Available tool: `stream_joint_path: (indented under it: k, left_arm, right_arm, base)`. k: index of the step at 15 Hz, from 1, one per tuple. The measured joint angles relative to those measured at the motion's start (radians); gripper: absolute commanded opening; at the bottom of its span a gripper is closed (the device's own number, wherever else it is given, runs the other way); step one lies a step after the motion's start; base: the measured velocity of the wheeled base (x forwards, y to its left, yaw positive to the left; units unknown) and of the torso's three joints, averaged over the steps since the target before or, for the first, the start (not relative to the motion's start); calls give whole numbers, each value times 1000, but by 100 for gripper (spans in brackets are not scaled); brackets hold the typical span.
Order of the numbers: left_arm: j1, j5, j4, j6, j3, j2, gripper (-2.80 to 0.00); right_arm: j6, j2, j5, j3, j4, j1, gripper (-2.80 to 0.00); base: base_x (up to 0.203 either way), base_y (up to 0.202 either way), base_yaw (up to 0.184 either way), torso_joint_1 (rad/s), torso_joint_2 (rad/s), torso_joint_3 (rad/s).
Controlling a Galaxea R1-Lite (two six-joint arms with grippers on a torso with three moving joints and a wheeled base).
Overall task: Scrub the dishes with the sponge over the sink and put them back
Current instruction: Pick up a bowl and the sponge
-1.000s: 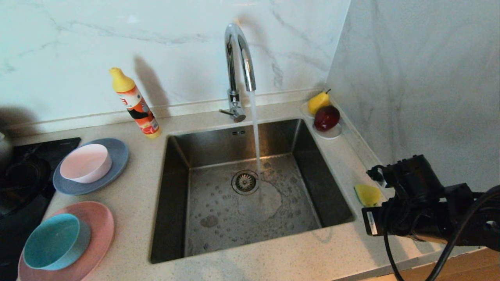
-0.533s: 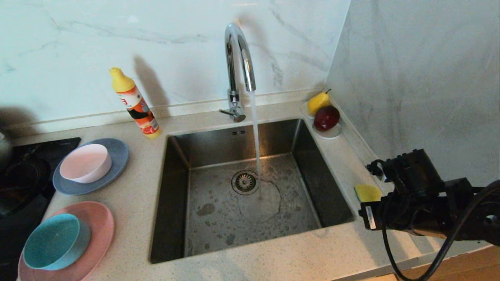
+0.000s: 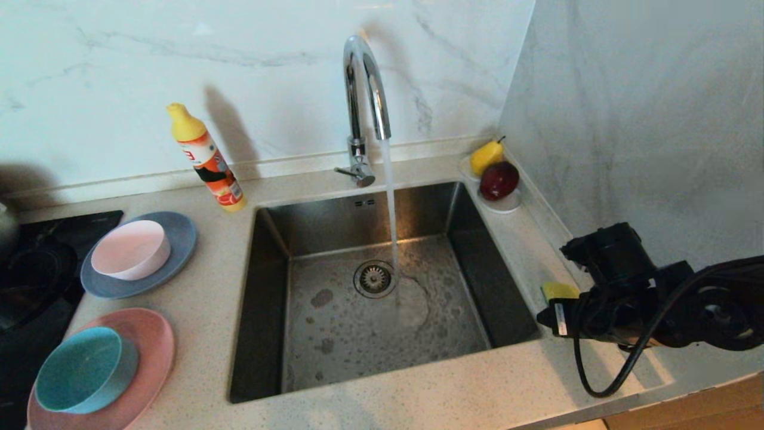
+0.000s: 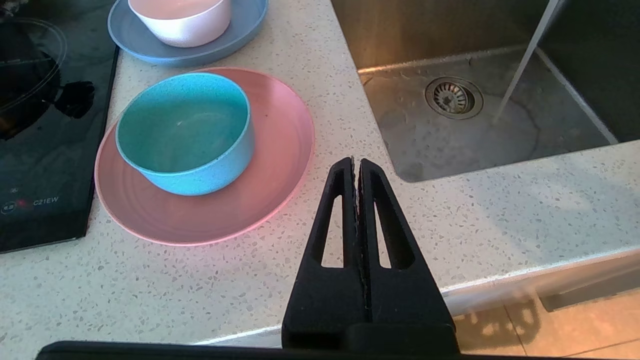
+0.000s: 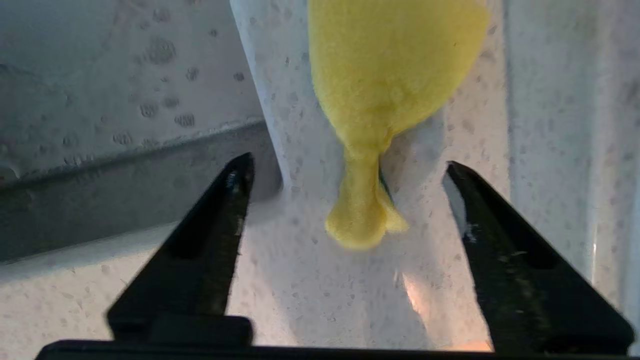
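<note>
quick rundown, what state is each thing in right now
chrome faucet: running into the steel sink
yellow sponge: on the counter, ungripped
right gripper: open, fingers either side of the sponge
left gripper: shut, empty
teal bowl: upright on the pink plate
pale pink bowl: upright on the blue-grey plate
orange dish soap bottle: capped, leaning

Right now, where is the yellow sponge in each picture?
Head view: the sponge lies on the counter right of the sink, partly behind the right arm.
Left wrist view: not in it.
Right wrist view: the sponge lies just ahead of the open fingers.
Shared landmark: the sink's wet floor.
</note>
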Motion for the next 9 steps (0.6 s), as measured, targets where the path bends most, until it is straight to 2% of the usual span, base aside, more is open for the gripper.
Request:
stream_joint_path:
  k: [9]
  left_arm:
    - [0, 0, 0, 0, 0, 0, -280]
  right_arm:
    - [26, 54, 19, -73, 6, -46, 0]
  base:
    - [0, 0, 0, 0, 0, 0]
